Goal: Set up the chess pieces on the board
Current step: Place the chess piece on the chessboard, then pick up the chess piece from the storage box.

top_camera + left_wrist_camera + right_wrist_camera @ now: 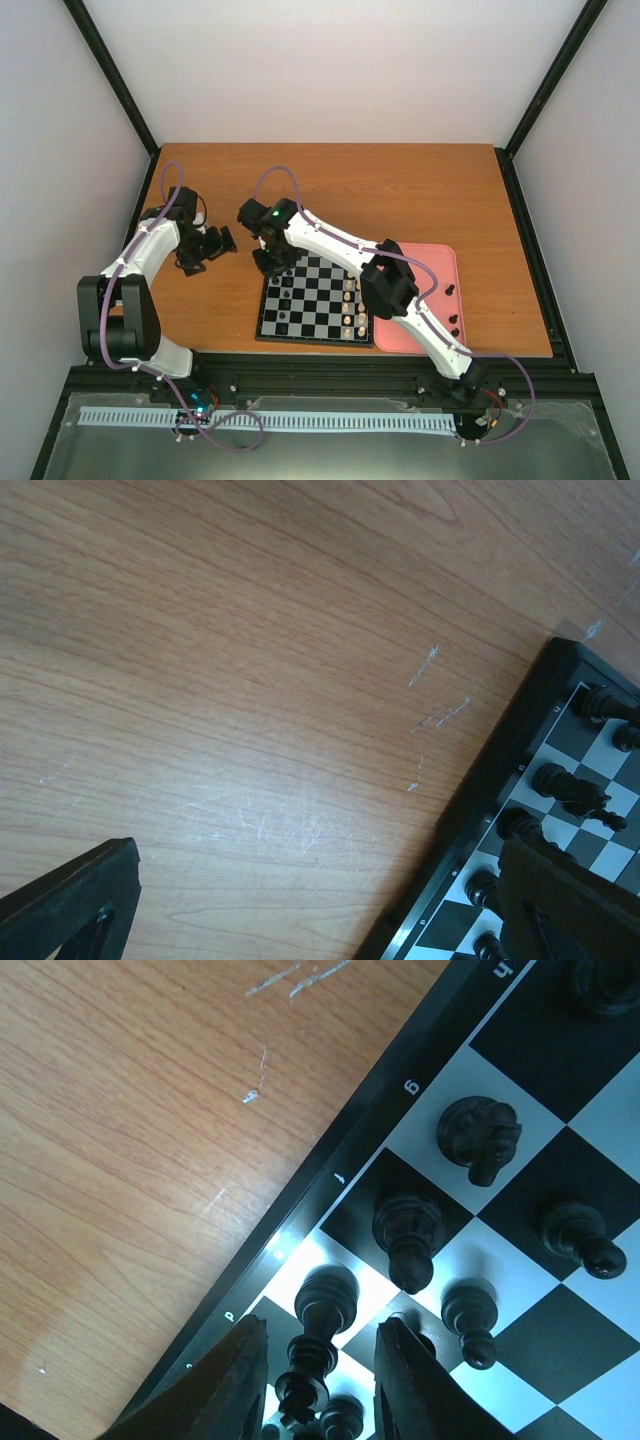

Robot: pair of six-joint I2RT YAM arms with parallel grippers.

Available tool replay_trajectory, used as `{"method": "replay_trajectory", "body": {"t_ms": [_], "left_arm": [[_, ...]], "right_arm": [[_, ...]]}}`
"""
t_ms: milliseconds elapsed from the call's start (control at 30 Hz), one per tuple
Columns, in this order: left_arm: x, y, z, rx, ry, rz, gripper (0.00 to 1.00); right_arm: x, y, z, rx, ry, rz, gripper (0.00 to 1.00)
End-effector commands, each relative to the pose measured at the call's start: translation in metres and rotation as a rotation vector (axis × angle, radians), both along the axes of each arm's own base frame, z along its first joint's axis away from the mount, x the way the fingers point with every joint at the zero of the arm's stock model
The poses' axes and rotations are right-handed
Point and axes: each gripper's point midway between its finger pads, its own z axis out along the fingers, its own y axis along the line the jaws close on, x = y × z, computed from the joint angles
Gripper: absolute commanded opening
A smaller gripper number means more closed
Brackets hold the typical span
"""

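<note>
- The right gripper [322,1345] is hanging over the far left corner of the board [315,322]. Its fingers [230,1395] are standing narrowly apart on either side of one black piece [303,1378].
- That piece is sitting close against one finger, with a clear gap to the other. Whether it is being touched is impossible to tell.
- The left gripper [320,880] is hovering wide open over the bare table [250,680], just beside the board's left edge. It is holding nothing.
- The lower edge of the right wrist view is lying close to the head of the piece between the fingers.
- In the top view the right arm [340,245] is covering the board's far edge.
- The left wrist view is showing only a corner strip of the board, and one finger there is hiding part of it.
- More black chess pieces [478,1135] are standing in two rows along the lettered edge of the board.
- Cream pieces [350,300] are lining the board's right side.
- A pink tray [445,260] is lying just beside the board on the right, with a few loose black pieces [449,290] on it.
- The right arm is passing over the tray's near part.
</note>
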Motion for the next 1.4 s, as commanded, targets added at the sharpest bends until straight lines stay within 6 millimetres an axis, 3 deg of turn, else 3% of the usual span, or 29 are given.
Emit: {"method": "replay_trajectory", "body": {"t_ms": [0, 200, 400, 500, 633, 800, 900, 1000, 1200, 1367], "left_arm": [[0.006, -0.001, 0.006, -0.011, -0.022, 0.002, 1.00], [0.006, -0.002, 0.007, -0.012, -0.024, 0.001, 1.00], [0.007, -0.001, 0.009, -0.010, -0.028, 0.002, 1.00], [0.007, 0.000, 0.011, -0.004, -0.030, -0.003, 1.00], [0.010, -0.001, 0.013, -0.006, -0.034, -0.010, 1.00], [0.010, -0.003, 0.013, -0.005, -0.034, -0.033, 1.00], [0.012, -0.002, 0.015, 0.010, -0.037, -0.049, 1.00], [0.013, -0.004, 0.016, 0.028, -0.035, -0.069, 1.00], [0.015, -0.008, 0.012, 0.056, -0.020, -0.110, 1.00], [0.015, -0.008, 0.011, 0.060, -0.021, -0.115, 1.00]], "right_arm": [[0.005, 0.011, 0.032, 0.072, -0.066, 0.022, 0.33], [0.006, 0.003, 0.078, 0.117, -0.131, 0.016, 0.45], [0.003, -0.032, 0.118, 0.085, -0.198, -0.032, 0.61], [0.007, -0.071, 0.131, 0.051, -0.216, -0.113, 0.64], [0.018, -0.158, 0.133, -0.032, -0.230, -0.299, 0.63], [0.020, -0.293, 0.117, -0.130, -0.189, -0.601, 0.62], [0.014, -0.356, 0.105, -0.157, -0.168, -0.750, 0.60], [0.006, -0.399, 0.082, -0.167, -0.119, -0.871, 0.59], [-0.012, -0.430, 0.027, -0.178, 0.029, -0.964, 0.59], [-0.012, -0.432, 0.010, -0.186, 0.057, -0.967, 0.59]]}}
